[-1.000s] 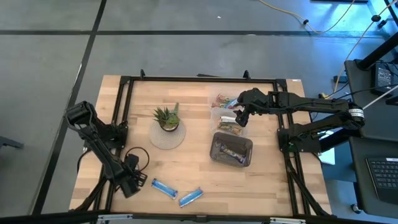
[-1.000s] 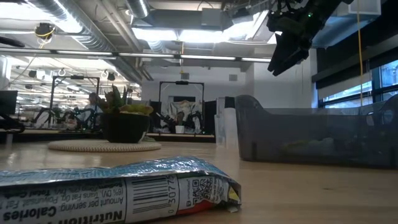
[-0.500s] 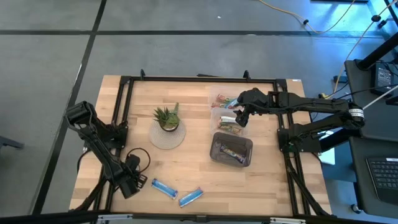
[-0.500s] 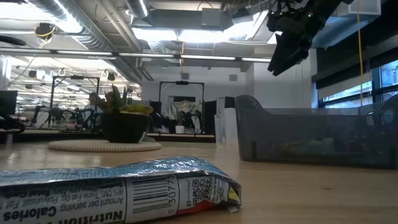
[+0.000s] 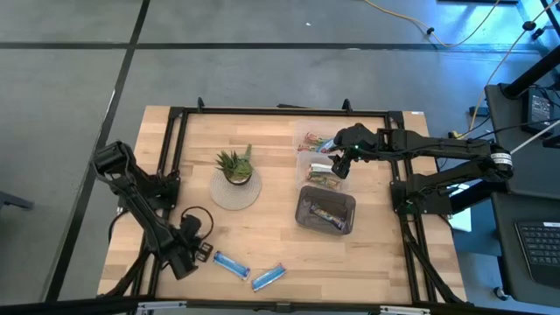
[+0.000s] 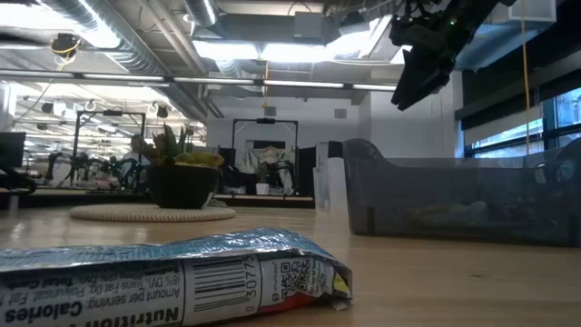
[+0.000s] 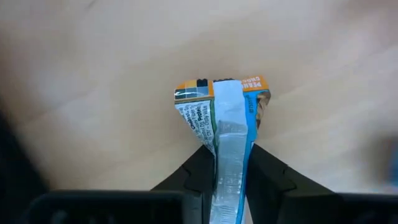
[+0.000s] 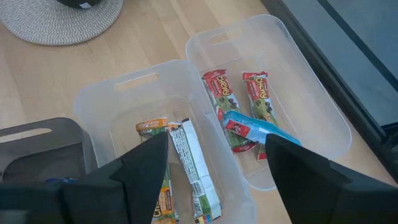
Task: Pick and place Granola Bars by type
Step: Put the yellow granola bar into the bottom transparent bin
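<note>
Left gripper point(image 7: 230, 163): my fingers are closed on a blue granola bar point(image 7: 227, 130), just above the table point(image 7: 93, 74).
Handling: light, crinkly, slippery wrapper; I pinch mid-length.
Right gripper point(image 8: 214, 158): open above clear bins point(image 8: 298, 81).

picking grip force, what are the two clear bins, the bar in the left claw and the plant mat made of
The clear bins look like thin glossy translucent plastic: the table shows through.
The blue bar in the left claw has a crinkly, shiny film or foil wrapper.
The round mat looks woven from matte fibre, perhaps straw or rope.
</note>
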`<state>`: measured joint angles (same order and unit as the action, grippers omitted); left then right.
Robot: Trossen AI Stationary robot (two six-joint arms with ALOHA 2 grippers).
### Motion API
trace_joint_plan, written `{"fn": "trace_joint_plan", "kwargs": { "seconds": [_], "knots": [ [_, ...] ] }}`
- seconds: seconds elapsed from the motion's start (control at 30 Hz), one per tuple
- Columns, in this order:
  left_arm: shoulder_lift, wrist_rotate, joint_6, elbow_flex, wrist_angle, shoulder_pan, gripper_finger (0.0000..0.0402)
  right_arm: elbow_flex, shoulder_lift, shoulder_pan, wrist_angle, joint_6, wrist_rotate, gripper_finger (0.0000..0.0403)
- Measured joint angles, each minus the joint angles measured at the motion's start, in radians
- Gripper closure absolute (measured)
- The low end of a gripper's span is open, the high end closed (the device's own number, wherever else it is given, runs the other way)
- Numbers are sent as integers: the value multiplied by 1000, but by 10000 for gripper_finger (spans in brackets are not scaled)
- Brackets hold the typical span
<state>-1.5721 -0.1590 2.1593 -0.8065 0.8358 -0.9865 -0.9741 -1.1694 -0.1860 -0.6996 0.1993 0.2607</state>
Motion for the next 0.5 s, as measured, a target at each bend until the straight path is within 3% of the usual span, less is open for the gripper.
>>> {"fn": "trace_joint_plan", "kwargs": {
  "seconds": [0.13,0.3,0.4,0.5],
  "knots": [
    [63,-243,-28,-24,-8,25,339,0,0,0,2,0,0,131],
    [191,-588,-233,-46,-6,110,339,0,0,0,35,0,0,131],
    [282,-665,-412,-54,-5,215,339,0,0,0,48,1,0,131],
    [373,-635,-602,-55,-13,362,339,0,0,0,37,2,0,131]
  ]
}}
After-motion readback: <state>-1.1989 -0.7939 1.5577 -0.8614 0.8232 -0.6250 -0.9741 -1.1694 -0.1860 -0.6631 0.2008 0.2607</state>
